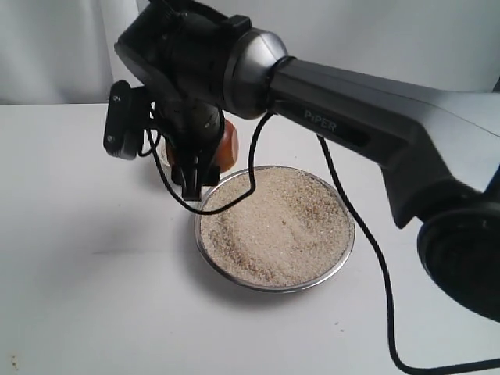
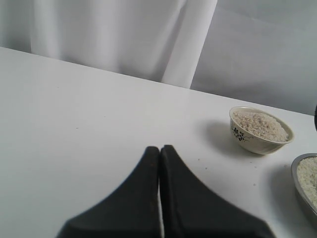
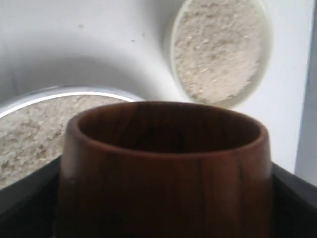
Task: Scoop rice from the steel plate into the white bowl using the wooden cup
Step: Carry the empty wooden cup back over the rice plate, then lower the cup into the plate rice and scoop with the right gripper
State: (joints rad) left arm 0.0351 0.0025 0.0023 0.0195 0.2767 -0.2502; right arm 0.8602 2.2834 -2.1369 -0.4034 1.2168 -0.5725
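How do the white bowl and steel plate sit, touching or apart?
Apart. The left wrist view shows table between the white bowl and the steel plate.

We see the right arm as a long dark grey casing with pale "PiPER" lettering. It ends in a rounded silver-grey collar and a black wrist. A black cable hangs from it (thin and looping), and a small black camera box sits alongside. The left fingers are matte black wedges, tapering to narrow tips.
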